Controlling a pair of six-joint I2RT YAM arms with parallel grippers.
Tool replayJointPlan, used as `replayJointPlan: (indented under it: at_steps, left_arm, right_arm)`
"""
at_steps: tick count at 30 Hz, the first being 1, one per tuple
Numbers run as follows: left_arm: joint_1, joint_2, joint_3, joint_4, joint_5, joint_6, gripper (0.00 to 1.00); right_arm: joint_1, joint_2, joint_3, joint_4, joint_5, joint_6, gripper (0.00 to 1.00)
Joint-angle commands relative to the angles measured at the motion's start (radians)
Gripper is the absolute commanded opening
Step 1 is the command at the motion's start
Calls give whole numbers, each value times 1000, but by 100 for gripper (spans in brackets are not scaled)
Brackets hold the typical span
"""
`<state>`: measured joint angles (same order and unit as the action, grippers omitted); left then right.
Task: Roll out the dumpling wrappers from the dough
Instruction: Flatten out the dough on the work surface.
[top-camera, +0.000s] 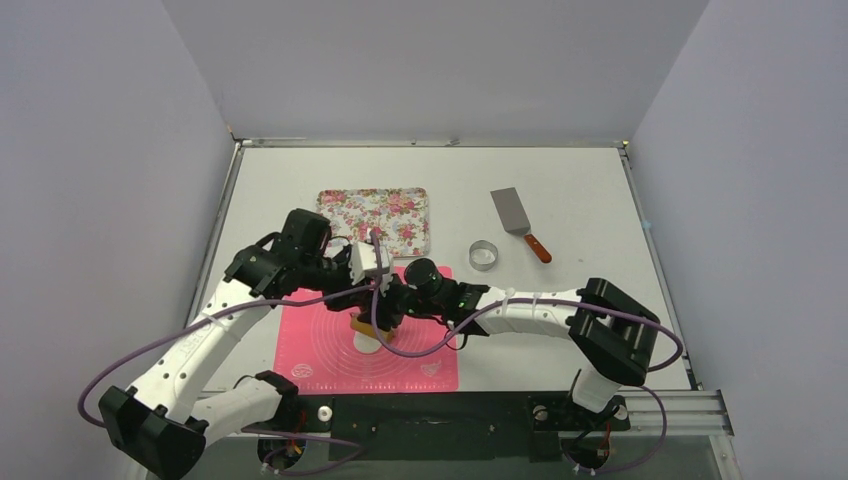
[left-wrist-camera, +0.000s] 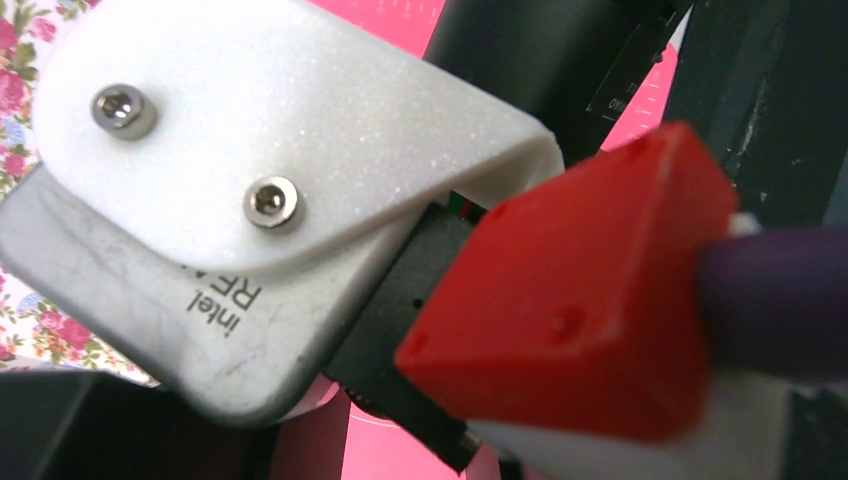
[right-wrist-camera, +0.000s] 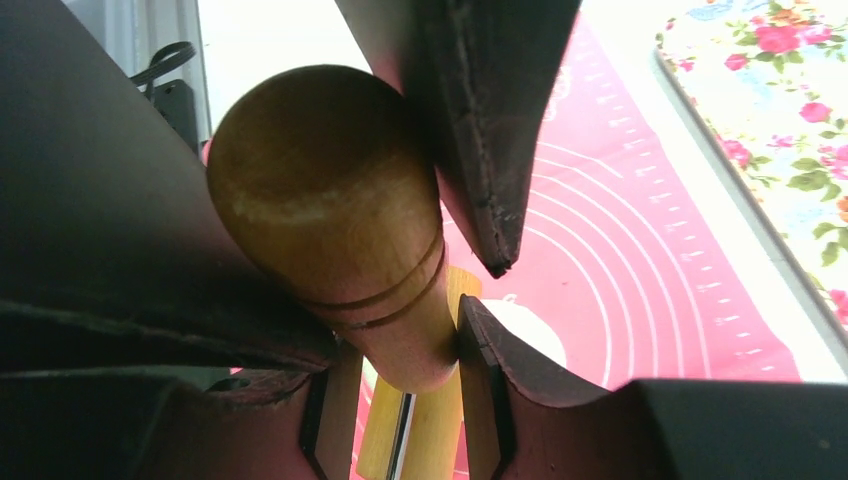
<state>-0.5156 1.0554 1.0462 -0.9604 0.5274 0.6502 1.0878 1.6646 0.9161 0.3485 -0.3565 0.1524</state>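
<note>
Bright, even overhead light; soft shadows; both wrist views blurred by close, out-of-focus parts.

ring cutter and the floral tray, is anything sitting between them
Nothing; the top external view shows only bare white table between the ring cutter and the floral tray.

rolling pin (top-camera: 370, 324), wrapper (top-camera: 367, 346) on mat (top-camera: 320, 352) | tray (top-camera: 400, 208) behind | cutter (top-camera: 484, 255), spatula (top-camera: 514, 213) right

Pin (right-wrist-camera: 325, 200) handle smooth satin wood; wrapper (right-wrist-camera: 525, 335) on the mat (top-camera: 330, 350) matt dough; mat matt, rubbery; beyond the mat, ring (top-camera: 484, 267) shiny metal, spatula (top-camera: 510, 210) brushed metal with wooden handle.
</note>
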Motion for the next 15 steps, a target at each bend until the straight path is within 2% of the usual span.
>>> replayJointPlan:
  at_steps: [1,9,15]
  left_arm:
    - [-84,35,29,74,90,43,0]
    - [-82,88,-35,193,40,49,0]
    - [-80,137,-72,189,58,59,0]
  right_arm:
    - [-59,9,98,-85,157,64,0]
    - [-122,115,71,72,133,62,0]
    - [-121,169,73,73,99,90,0]
